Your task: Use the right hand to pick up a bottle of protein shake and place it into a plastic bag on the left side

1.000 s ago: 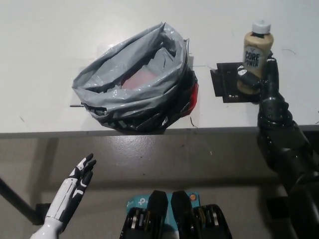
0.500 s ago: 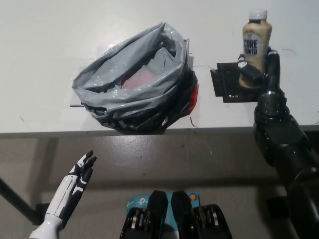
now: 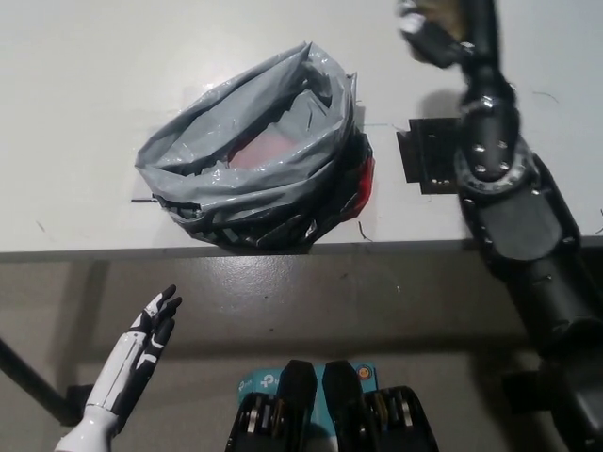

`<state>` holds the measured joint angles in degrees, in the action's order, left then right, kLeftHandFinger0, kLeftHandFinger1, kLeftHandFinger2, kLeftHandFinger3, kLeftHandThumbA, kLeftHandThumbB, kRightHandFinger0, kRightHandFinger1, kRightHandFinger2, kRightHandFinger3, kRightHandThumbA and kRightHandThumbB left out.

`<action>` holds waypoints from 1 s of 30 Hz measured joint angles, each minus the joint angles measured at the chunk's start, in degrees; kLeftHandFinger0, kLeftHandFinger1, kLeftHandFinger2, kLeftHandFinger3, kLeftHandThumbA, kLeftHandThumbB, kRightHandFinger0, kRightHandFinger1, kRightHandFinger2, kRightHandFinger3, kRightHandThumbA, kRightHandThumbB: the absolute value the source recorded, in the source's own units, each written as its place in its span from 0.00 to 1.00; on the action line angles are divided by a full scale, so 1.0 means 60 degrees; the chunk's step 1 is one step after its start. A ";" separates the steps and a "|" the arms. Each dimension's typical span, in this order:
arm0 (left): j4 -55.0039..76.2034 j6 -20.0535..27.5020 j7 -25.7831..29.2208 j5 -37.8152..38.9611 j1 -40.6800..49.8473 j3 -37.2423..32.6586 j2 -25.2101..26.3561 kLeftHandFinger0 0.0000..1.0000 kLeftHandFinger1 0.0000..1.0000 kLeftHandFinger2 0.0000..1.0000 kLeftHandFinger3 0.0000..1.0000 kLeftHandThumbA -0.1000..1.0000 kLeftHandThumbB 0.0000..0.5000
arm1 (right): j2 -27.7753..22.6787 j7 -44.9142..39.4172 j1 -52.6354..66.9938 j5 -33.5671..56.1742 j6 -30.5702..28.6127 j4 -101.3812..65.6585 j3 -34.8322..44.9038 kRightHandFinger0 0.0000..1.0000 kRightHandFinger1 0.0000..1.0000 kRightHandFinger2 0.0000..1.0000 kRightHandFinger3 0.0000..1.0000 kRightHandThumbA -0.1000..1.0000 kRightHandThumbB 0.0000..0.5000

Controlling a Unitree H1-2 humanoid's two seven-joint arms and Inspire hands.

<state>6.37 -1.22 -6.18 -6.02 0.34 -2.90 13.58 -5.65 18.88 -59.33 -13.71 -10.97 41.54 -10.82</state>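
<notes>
Black right hand [image 3: 450, 28] raised at top edge of frame, largely cut off; fingers wrapped round tan protein-shake bottle [image 3: 445, 8], only sliver of which shows above fingers, cap and label out of frame. Bottle off white bench [image 3: 85, 113], above black square mat [image 3: 429, 155]. Crumpled grey plastic bag [image 3: 254, 155] sits open on bench left of mat, pinkish inside, contents unclear. White left hand [image 3: 141, 353] rests lower left below bench edge, fingers spread, empty

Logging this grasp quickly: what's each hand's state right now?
Left hand: open, holding nothing, resting low at the left.
Right hand: shut on the protein shake bottle, raised at the top edge.
</notes>
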 measured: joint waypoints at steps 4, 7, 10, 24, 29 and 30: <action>0.0014 -0.0019 -0.0035 0.0038 0.0005 -0.0001 0.0000 1.00 1.00 1.00 1.00 1.00 0.30 | 0.0050 -0.0326 -0.0727 -0.0656 0.0003 -0.0129 -0.0946 0.00 0.40 0.75 0.86 0.00 0.30; 0.0039 -0.0033 -0.0075 0.0055 0.0048 0.0000 0.0000 1.00 1.00 1.00 1.00 1.00 0.33 | 0.0066 -0.0384 -0.1263 -0.1237 0.0007 0.0071 -0.1616 0.00 0.34 0.73 0.80 0.00 0.36; 0.0039 -0.0040 -0.0108 0.0071 0.0063 0.0001 -0.0001 1.00 1.00 1.00 1.00 1.00 0.37 | 0.0122 -0.0355 -0.1694 -0.1798 0.0000 0.0750 -0.2284 0.00 0.34 0.74 0.85 0.00 0.35; 0.0213 -0.0134 -0.0168 0.0059 0.0066 -0.0016 -0.0003 1.00 1.00 1.00 1.00 1.00 0.36 | 0.0814 0.0588 -0.2783 -0.4297 -0.0266 0.4565 -0.5417 0.00 0.14 0.66 0.64 0.00 0.50; 0.0211 -0.0156 -0.0190 0.0070 -0.0065 -0.0016 -0.0003 1.00 1.00 1.00 1.00 1.00 0.30 | 0.0869 0.0763 -0.2789 -0.4693 -0.0369 0.5090 -0.5724 0.00 0.05 0.53 0.30 0.00 0.54; 0.0212 -0.0163 -0.0192 0.0075 -0.0094 -0.0014 -0.0002 1.00 1.00 1.00 1.00 1.00 0.30 | 0.0866 0.0788 -0.2789 -0.4731 -0.0390 0.5138 -0.5753 0.00 0.06 0.55 0.25 0.00 0.50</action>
<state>7.64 -2.19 -7.34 -5.57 -0.23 -2.99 13.56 -0.46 23.61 -76.06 -42.10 -13.31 72.36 -45.34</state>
